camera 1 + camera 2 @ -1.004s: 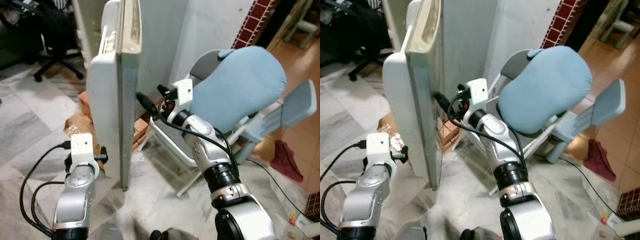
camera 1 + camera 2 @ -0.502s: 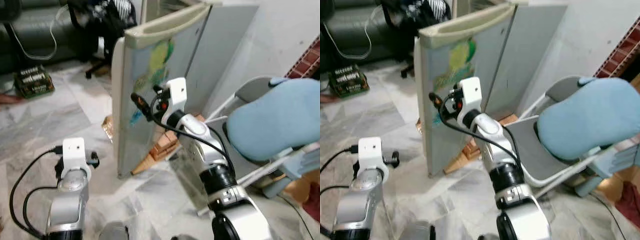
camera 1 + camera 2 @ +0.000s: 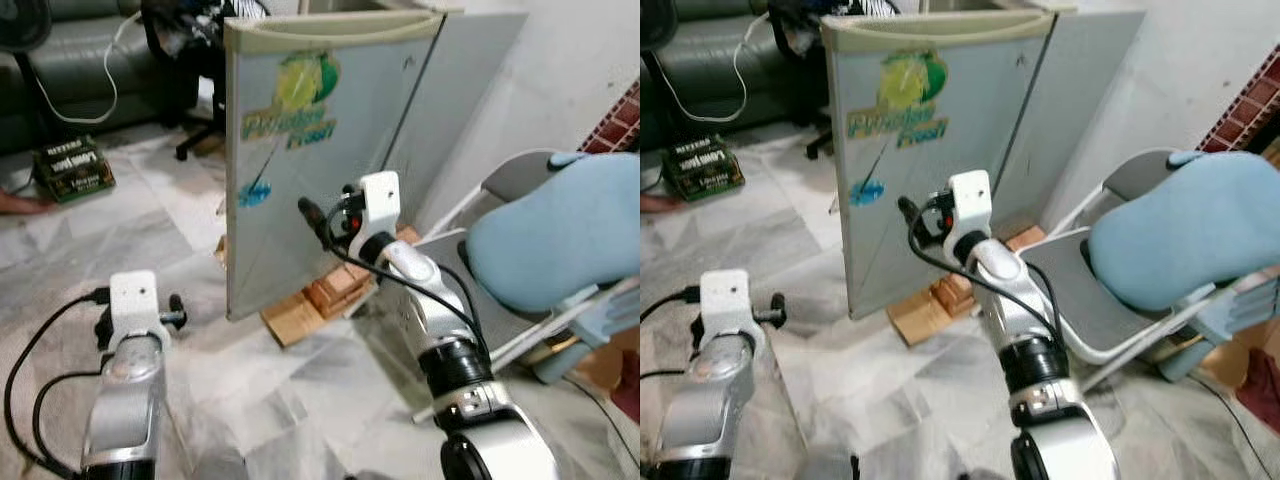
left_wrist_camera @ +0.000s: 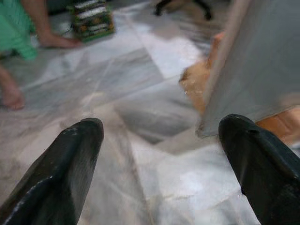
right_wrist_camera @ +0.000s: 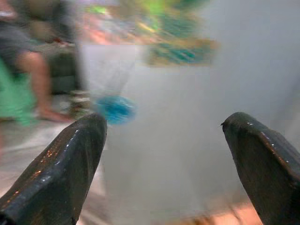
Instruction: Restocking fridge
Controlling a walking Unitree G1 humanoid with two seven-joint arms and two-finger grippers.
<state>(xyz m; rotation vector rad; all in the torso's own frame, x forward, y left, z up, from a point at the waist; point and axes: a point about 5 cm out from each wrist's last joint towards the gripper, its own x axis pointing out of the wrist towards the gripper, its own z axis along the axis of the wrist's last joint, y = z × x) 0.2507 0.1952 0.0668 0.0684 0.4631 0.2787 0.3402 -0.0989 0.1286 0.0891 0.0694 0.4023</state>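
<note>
The fridge door (image 3: 320, 150) is grey-white with a green and blue logo, and its outer face is turned towards me. My right gripper (image 3: 312, 218) is held up close to the lower part of that face. It is open, and its fingers (image 5: 56, 168) stand wide apart with nothing between them. In the right wrist view the door (image 5: 187, 93) is blurred. My left gripper (image 4: 159, 131) is open and empty. It hangs low over the marble floor, left of the door's bottom corner (image 4: 211, 126).
A folding chair with a blue cushion (image 3: 560, 230) stands close on the right. Cardboard and bricks (image 3: 310, 305) lie under the fridge. On the far left are a person's bare feet (image 4: 51, 42), a green box (image 3: 75, 165) and an office chair (image 3: 190, 60).
The fridge door has swung from edge-on to face-on, and my right gripper has stayed by its outer face. The camera has also turned, so the whole picture has shifted.
</note>
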